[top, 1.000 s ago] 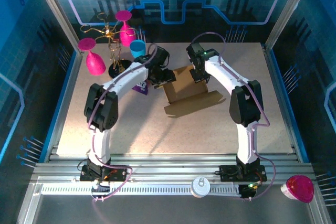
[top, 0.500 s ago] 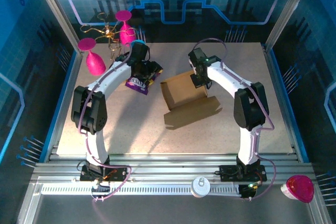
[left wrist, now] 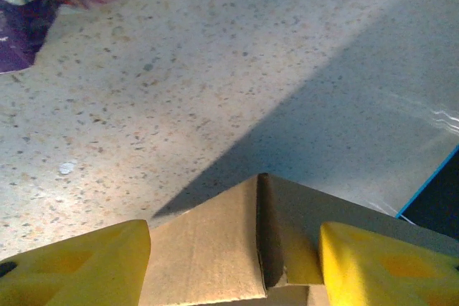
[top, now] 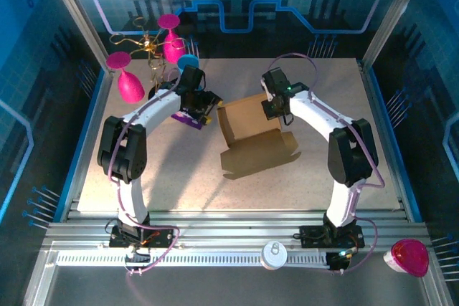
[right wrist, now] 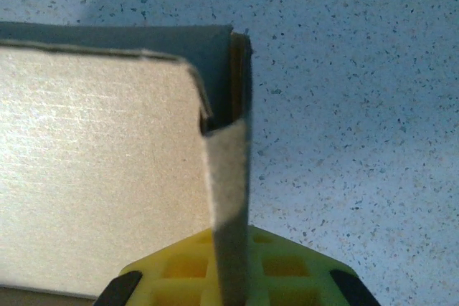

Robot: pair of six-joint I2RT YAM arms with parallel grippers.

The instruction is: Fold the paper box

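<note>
As right end effector grips, paper box shifted.

Matt brown cardboard paper box on a speckled, smooth table.

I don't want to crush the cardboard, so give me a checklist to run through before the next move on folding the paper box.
1. Right end effector grip on the paper box: ok, shut on an upright wall.
2. Left end effector open: ok, fingers spread with a box corner between them.
3. Left fingers off the cardboard: cannot tell.
4. Snack packet clear of the box: ok, it lies apart on the table, on the left arm's side.
5. Box closed: not ok, the front flap lies flat.
</note>
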